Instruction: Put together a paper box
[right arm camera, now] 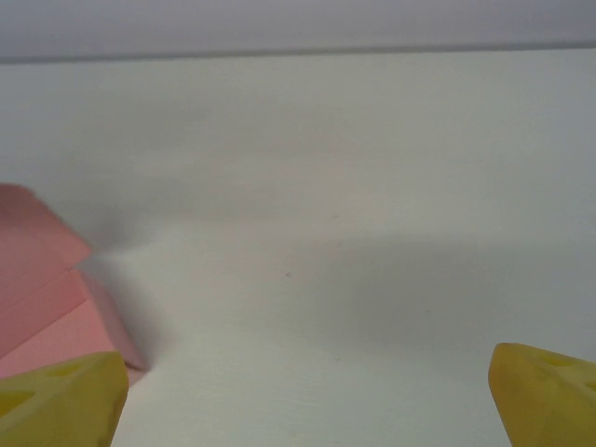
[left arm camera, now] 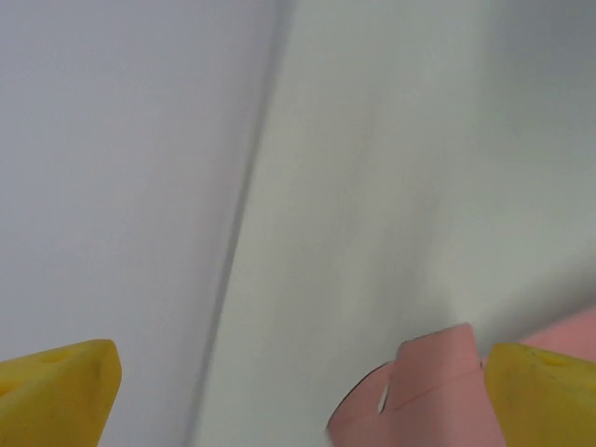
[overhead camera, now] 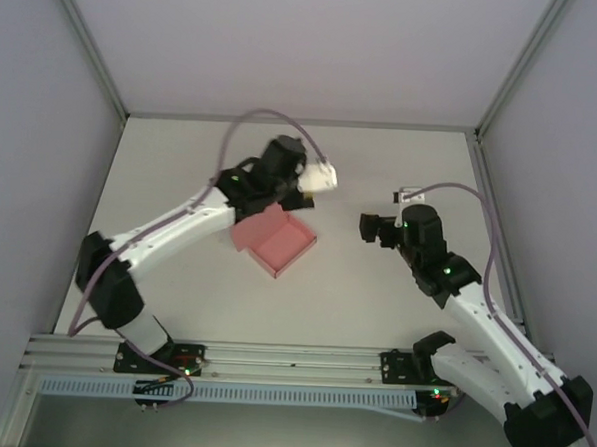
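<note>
left gripper [left arm camera: 303, 372] high over paper box [left arm camera: 433, 391]

Even diffuse light, soft shadows; wrist views blurred, left wrist smeared; no glare.

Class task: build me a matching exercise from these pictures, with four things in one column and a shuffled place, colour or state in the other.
Things:
1. paper box
2. left gripper
3. right gripper
4. left arm's cable

Descriptions:
a. purple loop
b. open, to the right of the box, apart from it
c. pink, lying mid-table
d. open, over the box's far-left flap

Pairs: 1-c, 2-d, 3-b, 4-a
</note>
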